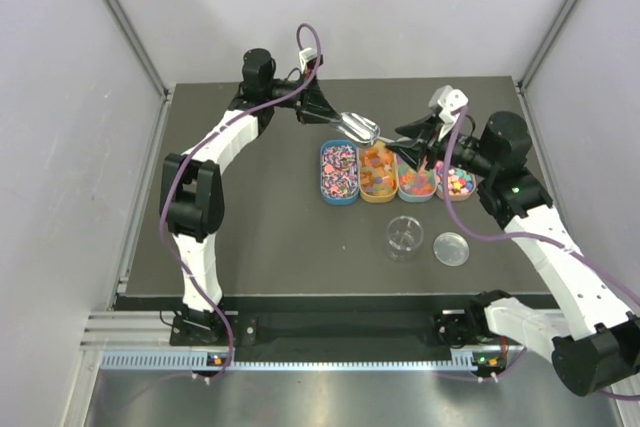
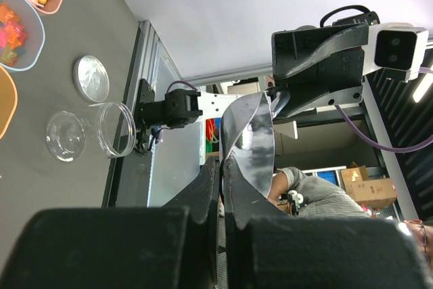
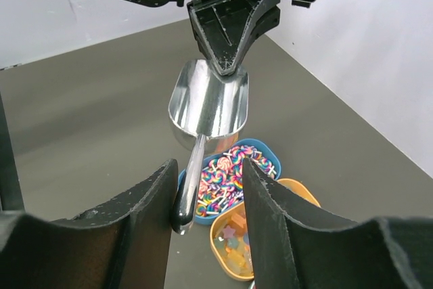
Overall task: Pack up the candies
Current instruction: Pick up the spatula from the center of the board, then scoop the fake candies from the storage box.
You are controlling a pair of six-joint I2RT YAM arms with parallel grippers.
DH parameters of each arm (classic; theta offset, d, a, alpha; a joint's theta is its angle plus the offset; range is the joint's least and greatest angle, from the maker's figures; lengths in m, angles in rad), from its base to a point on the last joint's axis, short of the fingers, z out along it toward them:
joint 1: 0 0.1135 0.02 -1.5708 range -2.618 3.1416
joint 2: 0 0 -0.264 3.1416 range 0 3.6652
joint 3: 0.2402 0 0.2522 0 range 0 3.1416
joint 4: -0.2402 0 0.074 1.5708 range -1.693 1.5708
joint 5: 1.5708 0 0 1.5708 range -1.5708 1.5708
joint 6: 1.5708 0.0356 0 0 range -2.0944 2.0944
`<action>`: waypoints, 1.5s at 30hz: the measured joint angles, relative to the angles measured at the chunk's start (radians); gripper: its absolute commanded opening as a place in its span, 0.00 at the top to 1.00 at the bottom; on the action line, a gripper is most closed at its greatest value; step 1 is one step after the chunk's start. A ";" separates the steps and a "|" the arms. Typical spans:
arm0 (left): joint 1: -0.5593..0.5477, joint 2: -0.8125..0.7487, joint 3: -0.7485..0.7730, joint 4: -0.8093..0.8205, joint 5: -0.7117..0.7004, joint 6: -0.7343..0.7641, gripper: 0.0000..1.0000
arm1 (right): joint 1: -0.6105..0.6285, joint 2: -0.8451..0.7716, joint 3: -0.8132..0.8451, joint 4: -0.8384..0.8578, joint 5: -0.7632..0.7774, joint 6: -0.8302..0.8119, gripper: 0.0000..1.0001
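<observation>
Candies [image 1: 339,169] first: where do I find them?

On my screen they all lie in four oval trays, side by side in a row right of the middle of the tabletop [image 1: 260,237]. The blue tray [image 1: 325,183] has pink, black and white bits. The orange tray [image 1: 378,195] has orange-yellow gummies, the light blue tray [image 1: 416,195] mostly orange-red ones and the pink tray [image 1: 458,195] pastel cubes.

And the left tool [image 1: 338,120]?

Its fingers are pressed together on the thin rim of the metal scoop [image 3: 210,99]. I see it holding the scoop in the air just past the far ends of the blue and orange trays.

What about the right tool [image 3: 208,167]?

It faces the left one from the other side. Its fingers [image 3: 270,208] are spread, and the scoop's handle runs down between them. The handle sits close against one finger, with a clear gap to the other. I cannot tell whether it touches that near finger.

Anything else on the tabletop?

A clear round jar [image 1: 403,235] stands nearer to the arm bases than the trays. Its lid [image 1: 451,248] lies flat just beside it on the right, apart from it.
</observation>
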State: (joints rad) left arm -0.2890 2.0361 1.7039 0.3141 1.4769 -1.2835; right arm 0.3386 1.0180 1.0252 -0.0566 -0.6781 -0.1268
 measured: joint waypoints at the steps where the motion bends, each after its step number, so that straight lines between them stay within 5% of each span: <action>1: 0.000 0.000 0.000 0.000 0.000 0.000 1.00 | 0.000 0.002 0.000 0.005 0.000 0.000 0.59; 27: 0.000 0.002 0.004 0.000 -0.009 0.001 1.00 | 0.009 0.054 0.000 0.056 -0.019 0.042 0.73; 30: 0.000 0.002 0.004 0.000 -0.011 0.001 1.00 | 0.013 0.059 0.000 0.068 -0.019 0.045 0.84; 31: 0.000 0.002 0.004 0.000 -0.012 0.001 1.00 | 0.013 0.062 0.000 0.071 -0.019 0.045 1.00; 34: 0.003 0.002 0.004 0.000 -0.010 0.005 1.00 | 0.010 0.069 0.000 0.079 0.013 0.050 1.00; 36: 0.006 0.002 0.004 0.000 -0.008 0.004 0.90 | 0.012 0.072 0.001 0.081 0.013 0.047 1.00; 37: 0.006 0.002 0.004 0.003 -0.008 0.005 0.71 | 0.012 0.072 0.002 0.079 0.012 0.045 1.00; 40: 0.003 0.002 0.005 0.017 -0.008 0.013 0.52 | 0.013 0.074 0.008 0.057 -0.001 0.030 1.00; 41: 0.002 0.002 0.006 0.023 -0.008 0.016 0.34 | 0.013 0.075 0.013 0.038 -0.005 0.021 1.00; 45: -0.002 0.001 0.011 0.030 -0.016 0.037 0.01 | 0.010 0.080 0.067 -0.061 -0.004 -0.029 1.00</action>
State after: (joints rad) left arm -0.2909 2.0373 1.7145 0.3439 1.4612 -1.2461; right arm 0.3485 1.0977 1.0920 -0.1181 -0.6823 -0.1555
